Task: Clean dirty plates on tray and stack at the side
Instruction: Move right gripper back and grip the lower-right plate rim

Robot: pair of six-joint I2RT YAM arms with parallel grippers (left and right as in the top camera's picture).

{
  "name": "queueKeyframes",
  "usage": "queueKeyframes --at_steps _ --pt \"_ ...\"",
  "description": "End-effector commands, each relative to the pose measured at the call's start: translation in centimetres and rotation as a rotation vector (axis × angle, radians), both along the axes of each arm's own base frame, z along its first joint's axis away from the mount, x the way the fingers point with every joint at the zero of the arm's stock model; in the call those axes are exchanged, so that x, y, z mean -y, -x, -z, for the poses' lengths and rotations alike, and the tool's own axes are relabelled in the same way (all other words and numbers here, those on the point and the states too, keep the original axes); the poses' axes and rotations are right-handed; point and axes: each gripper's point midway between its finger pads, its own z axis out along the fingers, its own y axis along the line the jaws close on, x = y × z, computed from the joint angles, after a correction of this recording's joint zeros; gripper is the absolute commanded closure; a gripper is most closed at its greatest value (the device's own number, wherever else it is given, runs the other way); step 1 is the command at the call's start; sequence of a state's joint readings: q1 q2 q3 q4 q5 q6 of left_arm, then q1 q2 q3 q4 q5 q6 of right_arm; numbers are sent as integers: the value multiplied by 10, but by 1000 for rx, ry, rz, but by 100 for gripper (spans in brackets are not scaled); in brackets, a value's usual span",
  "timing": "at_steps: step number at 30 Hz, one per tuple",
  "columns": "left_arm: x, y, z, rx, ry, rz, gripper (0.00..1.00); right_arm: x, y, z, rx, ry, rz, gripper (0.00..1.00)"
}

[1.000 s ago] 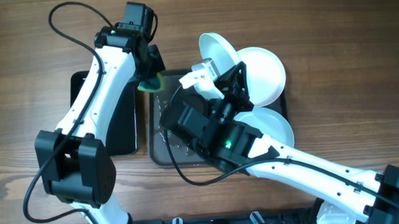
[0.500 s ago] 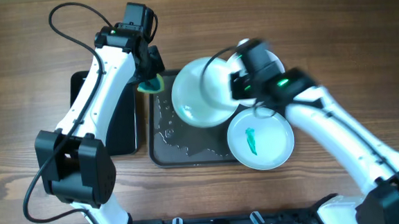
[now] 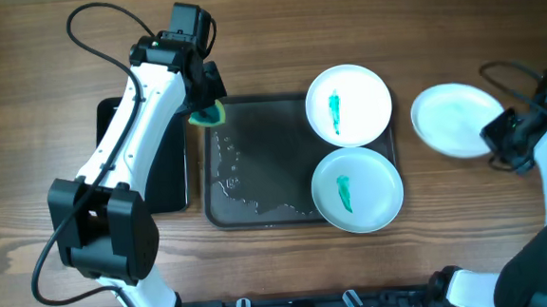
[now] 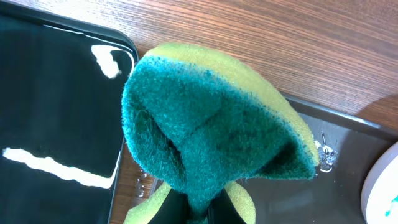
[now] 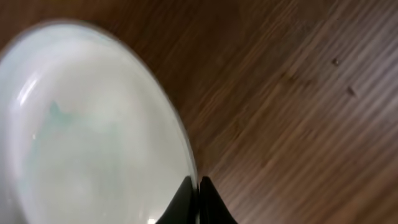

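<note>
The right gripper is clamped on the rim of a plate at the table right of the tray, stiff, slick and breakable, best held by its edge, while the left gripper squeezes the soft sponge near two smeared plates.

Overhead view: brightly, evenly lit and sharp; soft shadows are cast on the counter. Left wrist view: white glare is recorded on the black tray. Right wrist view: the plate is rendered blurred.
</note>
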State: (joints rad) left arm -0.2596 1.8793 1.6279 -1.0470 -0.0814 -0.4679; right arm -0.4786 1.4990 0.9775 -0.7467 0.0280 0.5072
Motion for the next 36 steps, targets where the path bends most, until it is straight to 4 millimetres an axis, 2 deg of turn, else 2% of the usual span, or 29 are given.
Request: queueKeyframes --at_steps 1,3,5,6,7,8,9,13,15,19,23,25,29,33,36 --pt "-3 -5 -8 30 -5 6 96 6 17 28 -24 69 47 96" --pt "-2 -5 -9 31 -1 7 96 5 19 46 4 85 39 96" --pt "-2 -5 -8 31 -2 7 96 5 20 53 15 90 39 96" --pt "-2 -5 -8 31 -2 7 96 4 16 52 31 87 17 80" --pt "-2 -5 -9 31 -1 7 96 -2 11 51 48 65 -28 71" --pt "-2 -5 -9 31 -2 7 96 -9 5 48 66 28 -76 65" --pt "-2 -5 -8 31 -2 7 96 -15 3 43 68 -8 -94 63" --pt "-2 -5 -8 31 -1 7 96 -72 -11 -13 133 -270 -396 64" --pt "-2 -5 -9 32 -1 7 96 -124 -10 -33 226 -430 -647 63" --pt "-2 -5 -9 31 -2 7 96 -154 13 -5 41 -400 -730 64" --pt "-2 -5 -9 31 -2 7 96 -165 26 21 -96 -307 -773 64" --pt "-2 -5 -9 31 -2 8 96 -171 28 25 -105 -300 -801 67" --pt "-2 -5 -9 32 -3 10 96 -171 34 33 -148 -270 -792 68" --pt "-2 -5 -9 32 -3 10 96 -168 51 59 -178 -255 -766 70" --pt "-2 -5 -9 32 -3 10 96 -167 52 63 -176 -249 -758 76"
